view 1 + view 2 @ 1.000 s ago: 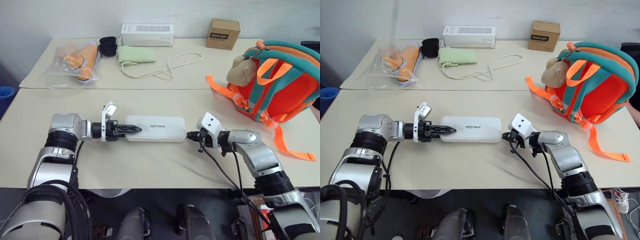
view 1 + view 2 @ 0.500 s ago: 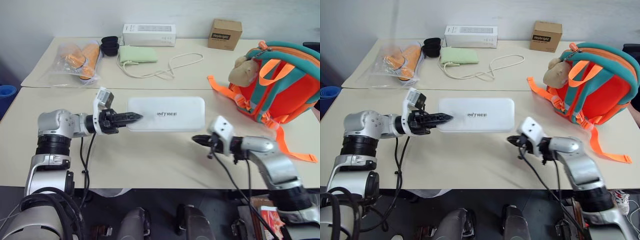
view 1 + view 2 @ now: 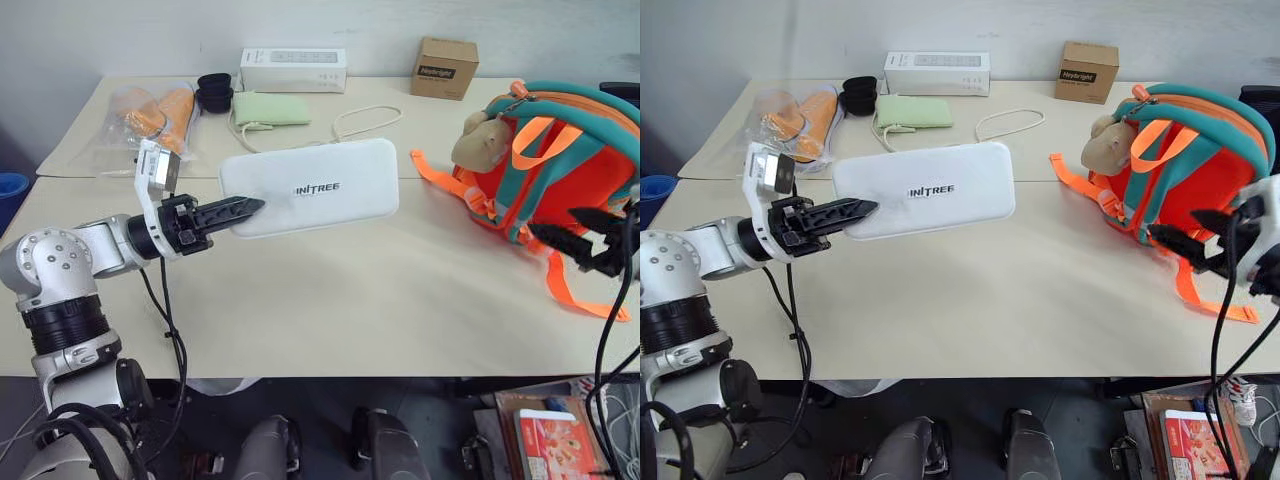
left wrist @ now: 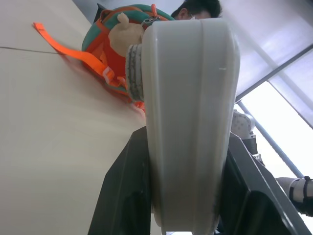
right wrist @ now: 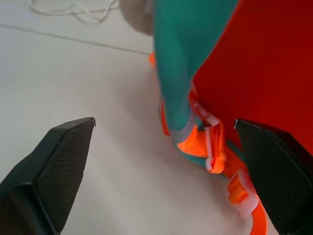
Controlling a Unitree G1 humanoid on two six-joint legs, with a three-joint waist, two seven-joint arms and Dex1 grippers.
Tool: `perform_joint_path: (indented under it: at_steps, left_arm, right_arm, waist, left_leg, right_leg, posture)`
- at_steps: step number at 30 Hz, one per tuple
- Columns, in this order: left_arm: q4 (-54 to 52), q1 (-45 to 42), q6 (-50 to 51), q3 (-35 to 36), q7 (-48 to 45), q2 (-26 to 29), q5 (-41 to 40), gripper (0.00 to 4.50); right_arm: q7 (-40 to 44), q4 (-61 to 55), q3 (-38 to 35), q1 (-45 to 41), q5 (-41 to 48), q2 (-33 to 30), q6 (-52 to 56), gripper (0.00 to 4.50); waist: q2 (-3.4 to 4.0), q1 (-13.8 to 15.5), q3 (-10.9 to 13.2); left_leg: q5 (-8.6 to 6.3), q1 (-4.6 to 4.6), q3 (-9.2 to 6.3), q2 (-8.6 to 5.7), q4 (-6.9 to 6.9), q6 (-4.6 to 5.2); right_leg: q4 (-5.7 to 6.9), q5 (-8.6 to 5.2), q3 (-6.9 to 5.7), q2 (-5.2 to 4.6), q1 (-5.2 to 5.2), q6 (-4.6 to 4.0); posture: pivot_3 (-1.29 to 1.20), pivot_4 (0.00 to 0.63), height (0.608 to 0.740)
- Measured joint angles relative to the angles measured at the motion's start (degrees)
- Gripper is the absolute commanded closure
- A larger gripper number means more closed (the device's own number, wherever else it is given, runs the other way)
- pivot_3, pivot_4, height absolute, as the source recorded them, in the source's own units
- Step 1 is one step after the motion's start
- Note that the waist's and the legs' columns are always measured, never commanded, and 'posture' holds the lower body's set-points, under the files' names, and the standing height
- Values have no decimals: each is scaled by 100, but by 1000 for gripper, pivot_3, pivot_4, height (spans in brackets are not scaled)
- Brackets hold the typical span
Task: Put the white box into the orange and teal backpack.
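White box (image 3: 310, 187) lifted clear of the tabletop (image 3: 330, 300)

It is now pinched at one end by the left tool (image 3: 228, 212) alone; the right tool (image 3: 580, 243), released and spread wide, has been swung beside the orange and teal backpack (image 3: 560, 165), presumably to open it.

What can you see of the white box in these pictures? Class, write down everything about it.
The white box is a flat, smooth, plastic-looking case with rounded corners and grey lettering on its top. It is lifted clear of the table, tilted slightly, and held at one short end between the black fingers of the left gripper. Nothing else touches it.
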Motion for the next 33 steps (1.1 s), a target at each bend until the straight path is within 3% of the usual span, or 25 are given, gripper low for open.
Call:
perform_joint_path:
  at_steps: [10, 13, 24, 29, 33]
  left_arm:
    - [-426, 107, -160, -60, 608, -134, -379, 3233]
    - [-418, 101, -245, -71, 722, -99, -392, 3233]
    - [-389, 126, -651, -17, 1145, 55, -429, 3233]
    - [-133, 120, -1003, -73, 1168, 225, -364, 3233]
    - [269, -14, -2275, -254, 1435, 238, 387, 3233]
  right_arm:
    - [-529, 2224, 1188, -2124, -438, 1236, -985, 24]
    - [-649, 2801, 1341, -2579, -633, 1413, -1534, 598]
    - [-144, 3015, 1484, -2667, -663, 1469, -1947, 4493]
    - [564, 1835, 1712, -2210, -241, 1305, -1226, 4493]
    - [1063, 277, 1821, -1719, 401, 950, -400, 4493]
  waist:
    - [2, -75, 1]
    - [2, -106, 1]
    - [2, -138, 1]
    - [4, -134, 2]
    - [4, -117, 2]
  left_leg:
    - [4, -2, 10, -1, -4, -8]
    - [3, -2, 9, -4, -5, -7]
    - [2, -3, 8, 0, -8, -9]
    - [1, -4, 9, 1, -13, -11]
    - [1, -4, 9, -1, -11, -11]
  right_leg:
    - [4, 0, 8, 13, -5, 0]
    - [2, 0, 8, 12, -4, 0]
    - [0, 0, 11, 15, -6, 0]
    - [-1, 0, 10, 15, -9, 0]
    - [-1, 0, 8, 12, -8, 0]
  posture:
    - [0, 150, 740]
    - [0, 150, 740]
    - [0, 150, 740]
    - [0, 150, 740]
    - [0, 150, 740]
